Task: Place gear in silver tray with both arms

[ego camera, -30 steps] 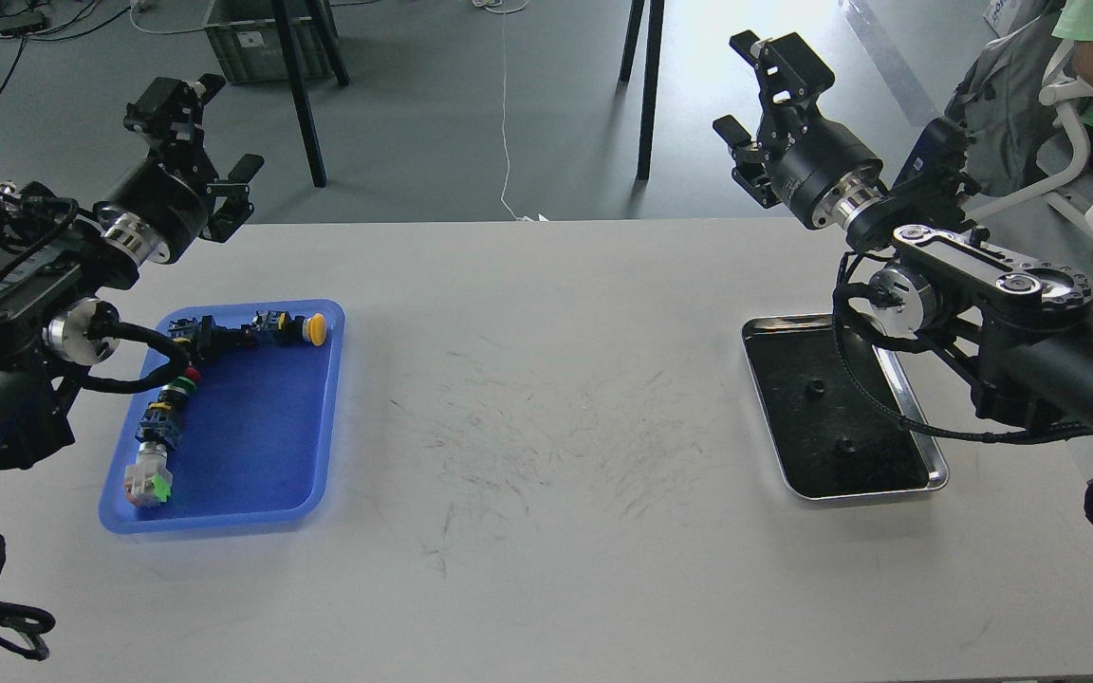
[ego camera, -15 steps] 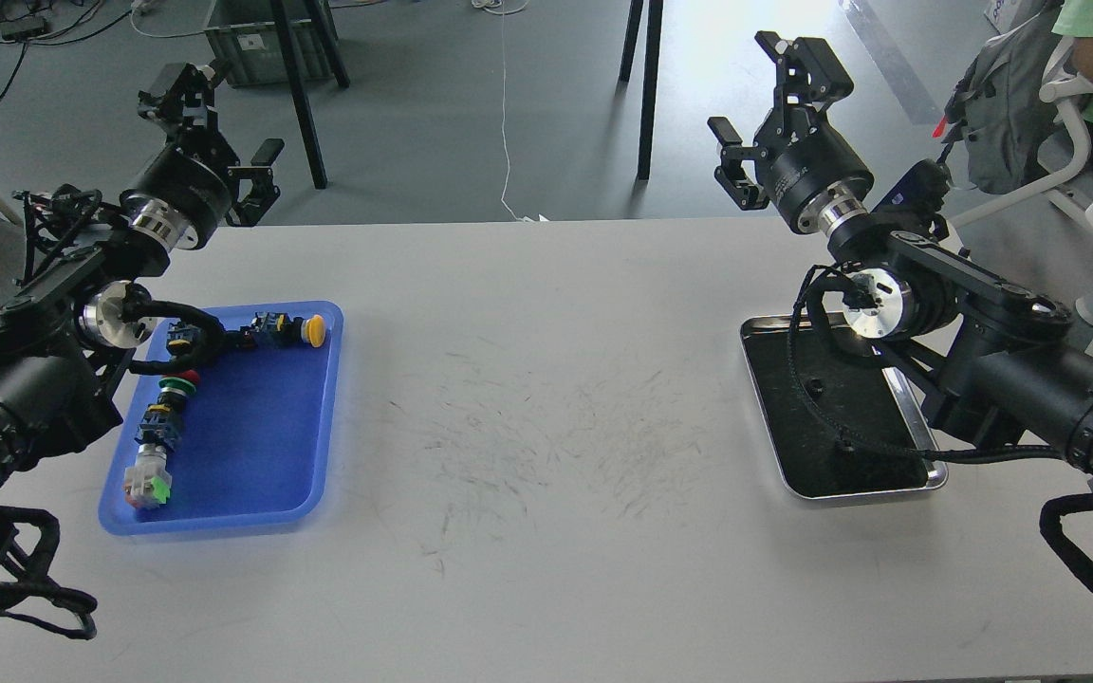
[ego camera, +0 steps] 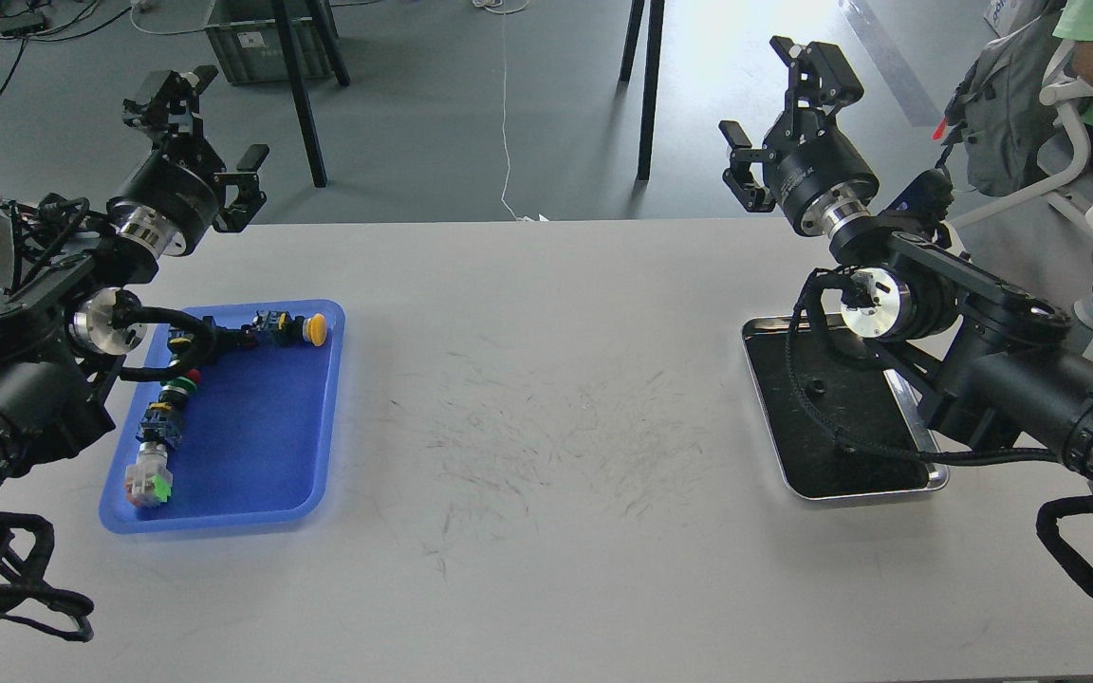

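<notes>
Left pincer (ego camera: 207,121) released and empty above surface (ego camera: 546,408) far edge, right pincer (ego camera: 779,114) likewise released, silver tray (ego camera: 798,491) under right arm, blue tray (ego camera: 262,446) holding push-buttons

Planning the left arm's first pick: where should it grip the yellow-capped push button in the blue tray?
Probably from above, across the dark body behind the yellow cap. The push button lies on its side along the blue tray's far wall; its round cap would likely slip.
</notes>
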Robot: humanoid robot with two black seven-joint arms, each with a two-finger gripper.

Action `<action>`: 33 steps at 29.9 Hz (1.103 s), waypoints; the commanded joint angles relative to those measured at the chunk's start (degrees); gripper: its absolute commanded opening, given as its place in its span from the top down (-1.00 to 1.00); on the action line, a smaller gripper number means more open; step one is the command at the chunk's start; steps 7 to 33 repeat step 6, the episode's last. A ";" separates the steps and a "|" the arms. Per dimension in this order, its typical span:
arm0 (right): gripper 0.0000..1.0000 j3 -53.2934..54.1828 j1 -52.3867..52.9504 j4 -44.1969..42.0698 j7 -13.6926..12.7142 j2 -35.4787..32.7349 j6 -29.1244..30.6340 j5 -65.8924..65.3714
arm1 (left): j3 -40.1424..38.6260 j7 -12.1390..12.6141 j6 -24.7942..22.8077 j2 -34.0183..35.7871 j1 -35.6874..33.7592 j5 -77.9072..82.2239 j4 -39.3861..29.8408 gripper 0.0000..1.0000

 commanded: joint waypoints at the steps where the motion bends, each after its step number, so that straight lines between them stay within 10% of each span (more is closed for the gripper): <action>1: -0.98 -0.01 -0.08 0.34 -0.13 -0.14 -0.45 -0.11 | 0.00 -0.01 0.00 -0.02 -0.03 -0.01 0.10 -0.97; 33: -0.98 -0.35 0.18 0.42 0.05 -0.14 -1.41 -0.46 | 0.00 -0.10 0.00 0.06 0.14 -0.01 0.10 -0.97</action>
